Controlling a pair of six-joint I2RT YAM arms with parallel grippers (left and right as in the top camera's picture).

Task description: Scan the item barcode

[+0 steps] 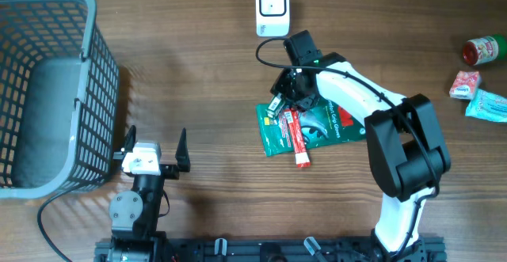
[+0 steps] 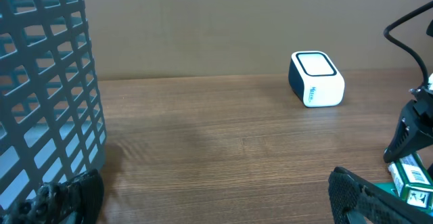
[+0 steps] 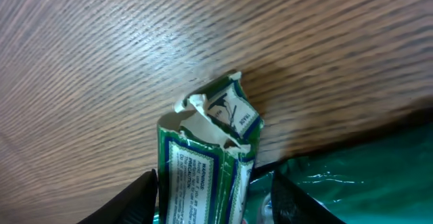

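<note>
Reaching to the middle of the table, the right gripper (image 1: 283, 100) had its jaws about half open, one on each side of a small green and white box (image 3: 203, 160). I could not tell if they squeezed it or only stood around it. The box had a torn end and sat at the far left corner of a green pouch (image 1: 321, 126), next to a red tube (image 1: 297, 139). The left gripper (image 1: 156, 142) was spread wide, holding nothing, near the front edge beside the gray basket (image 1: 95, 96). The white scanner (image 1: 272, 9) stood at the far edge, with bare wood and a black cable (image 1: 264, 54) between it and the box. A red can (image 1: 483, 50), a pink packet (image 1: 465, 83) and a blue packet (image 1: 487, 104) lay far right, close together.
</note>
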